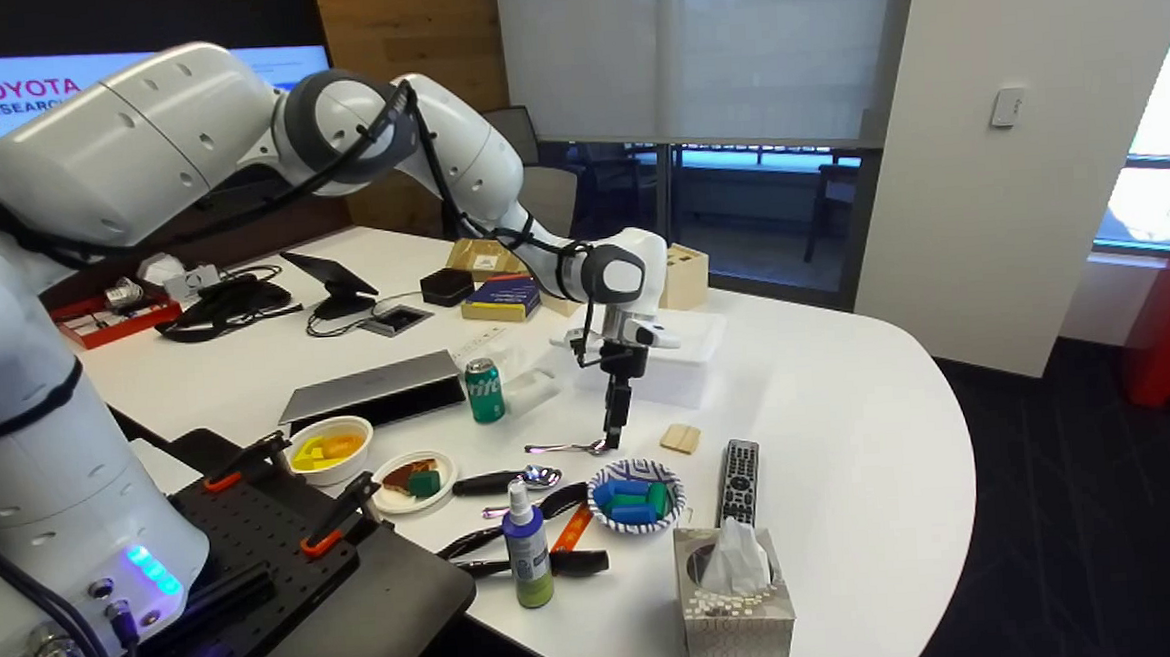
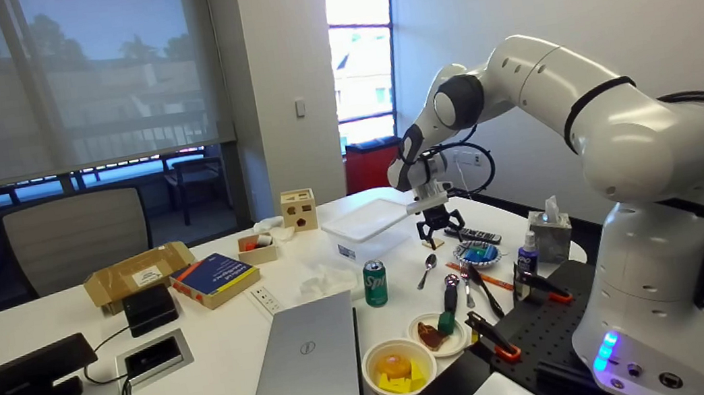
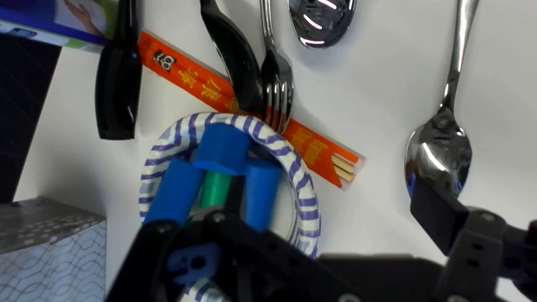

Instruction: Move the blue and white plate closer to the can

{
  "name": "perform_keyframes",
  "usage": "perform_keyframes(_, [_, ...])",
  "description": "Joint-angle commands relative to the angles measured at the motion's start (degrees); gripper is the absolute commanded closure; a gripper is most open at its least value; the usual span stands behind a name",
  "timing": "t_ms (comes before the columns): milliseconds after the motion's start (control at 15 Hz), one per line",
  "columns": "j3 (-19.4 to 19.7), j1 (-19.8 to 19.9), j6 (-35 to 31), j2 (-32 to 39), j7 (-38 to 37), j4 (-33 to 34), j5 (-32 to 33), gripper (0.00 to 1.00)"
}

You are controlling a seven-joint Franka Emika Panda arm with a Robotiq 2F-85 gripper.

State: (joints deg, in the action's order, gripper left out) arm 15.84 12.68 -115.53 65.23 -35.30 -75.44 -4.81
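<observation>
Table [image 1: 830, 426] w/ arm [image 1: 466, 154] stretched out over it. Step in hand, my read: approach. Gripper [image 2: 446, 239] hangs low, jaws apart, nothing held. Plate [image 3: 308, 203] sits on table btwn tissue box [image 1: 736, 621] & spoon [image 3: 440, 142], well apart from can [image 1: 484, 390], so move itself not begun, I'd say. Wrist view: of the fingers [image 3: 438, 214], one shows across plate's inside, one across spoon's tip; can't tell if either touches anything.

Next, prob.: line up over rim, one finger in, one out; straight down, close gently, then low lift or slide twd can. Keep level: loose blocks [image 3: 222, 147] inside could spill. Rim prob. thin, may flex under hard squeeze. Spoon lies btwn plate & can, poss. snag.

Materials, big to small:
Table: smooth, white, low sheen.
Arm: glossy white shells, dk grey at joints.
Bin [image 2: 369, 222]: boxy, see-through plastic, pale flat lid.
Laptop [image 2: 313, 366]: flat slab, matte silver lid.
Tissue box: stiff card, grey print, curvy line pattern.
Plate: round, shallow, flared rim; white w/ blue-violet zigzag stripes, looks like coated paper.
Can: upright metal cyl., green, white lettering.
Sleeve [image 3: 193, 79]: flat orange paper, yellow print.
Spoon: mirror-bright metal, oval bowl, slim handle.
Fork [image 3: 277, 67]: same shine, slim tines ending at plate's rim, contact unclear.
Blocks: stubby, matte, blue & green; rounded backs, crisp edges.
</observation>
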Motion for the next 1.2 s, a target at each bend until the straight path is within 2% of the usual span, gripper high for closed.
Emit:
perform_keyframes(0, [0.7, 1.0, 4.0, 3.6, -3.5, 6.0, -0.8, 0.00])
perform_keyframes(133, [0.8, 1.6, 5.4, 5.0, -4.4, 7.9, -0.6, 0.00])
perform_keyframes(200, [0.7, 2.0, 6.1, 5.7, -4.5, 8.9, -0.6, 0.15])
perform_keyframes(267, [0.6, 2.3, 6.9, 6.4, -4.9, 9.8, -0.6, 0.26])
perform_keyframes(467, [0.5, 3.3, 8.8, 8.3, -5.0, 12.6, -0.6, 0.51])
perform_keyframes(867, [0.2, 4.2, 11.1, 11.8, -5.1, 17.7, -0.4, 0.95])
perform_keyframes(933, [0.2, 4.1, 11.5, 12.1, -5.1, 18.6, -0.3, 1.00])
perform_keyframes(1133, [-0.1, 3.5, 12.9, 13.2, -4.7, 22.0, 0.3, 0.97])
